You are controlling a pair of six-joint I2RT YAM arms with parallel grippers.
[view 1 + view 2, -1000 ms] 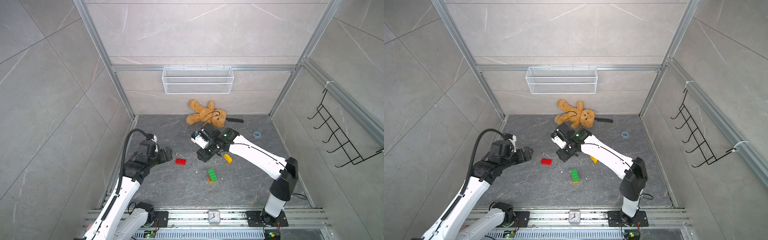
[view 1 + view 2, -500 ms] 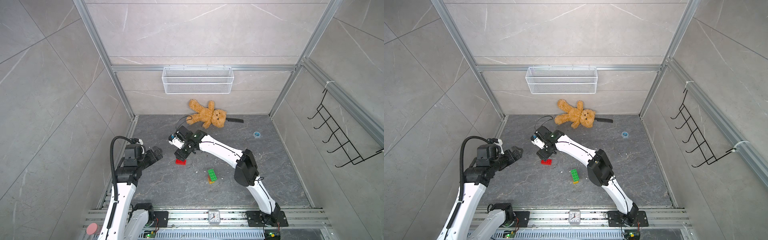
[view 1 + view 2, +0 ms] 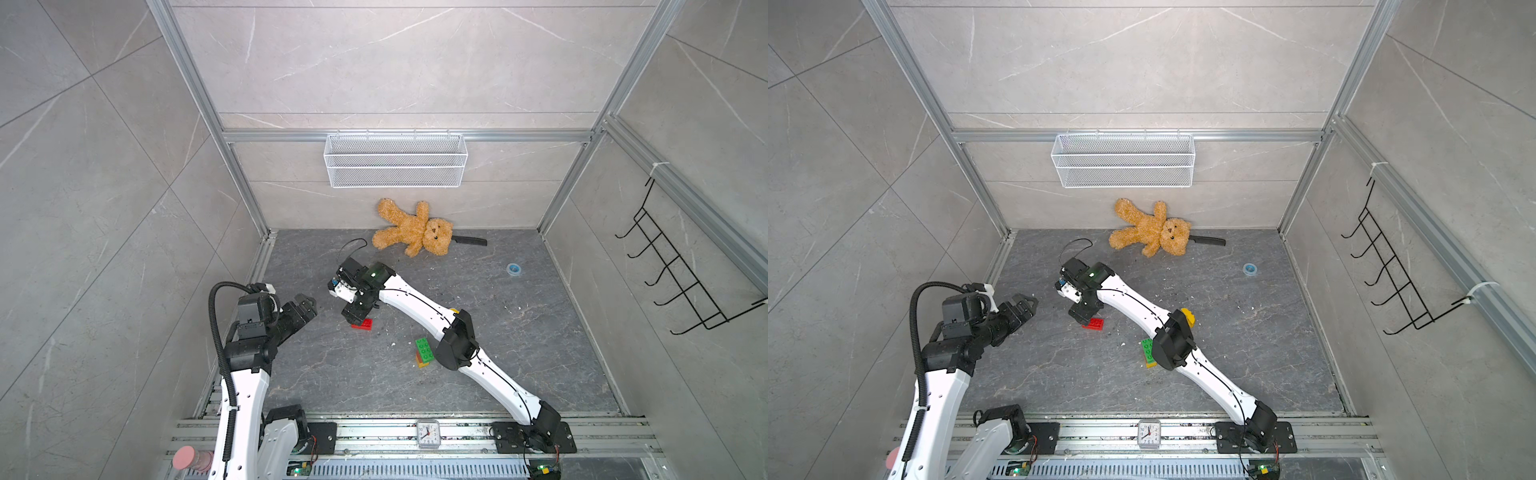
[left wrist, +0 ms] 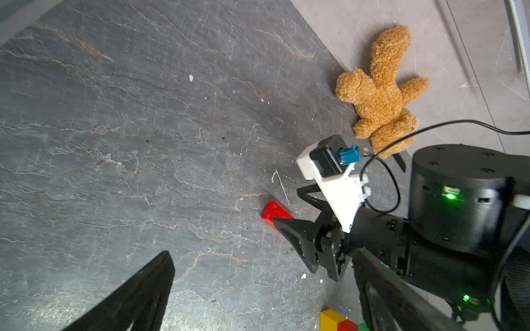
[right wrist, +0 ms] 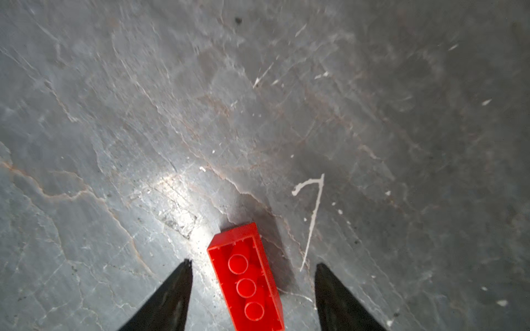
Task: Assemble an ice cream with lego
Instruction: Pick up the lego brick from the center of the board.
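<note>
A red brick (image 5: 246, 280) lies hollow side up on the grey floor (image 5: 143, 114), between the spread fingers of the right gripper (image 5: 253, 265), neither touching it. Near the brick, toward the robot's base, stands a green-topped stack (image 3: 424, 348). On the brick's other side, well apart, the left gripper (image 3: 307, 303) hangs wide open.

The long red plastic brick (image 5: 246, 283) is smooth and shiny. The long green plastic brick (image 3: 424, 347) looks smooth too. The dark grey stone floor (image 5: 143, 114) is dull and a bit rough, with thin crack lines, white scratches and one bright patch. The brown teddy bear (image 3: 409, 230) is soft, fuzzy cloth. The white wire basket (image 3: 395, 168) is thin metal mesh. The pale grey wall tiles (image 3: 374, 70) are smooth. The silver metal bars (image 3: 399, 136) shine softly.
</note>
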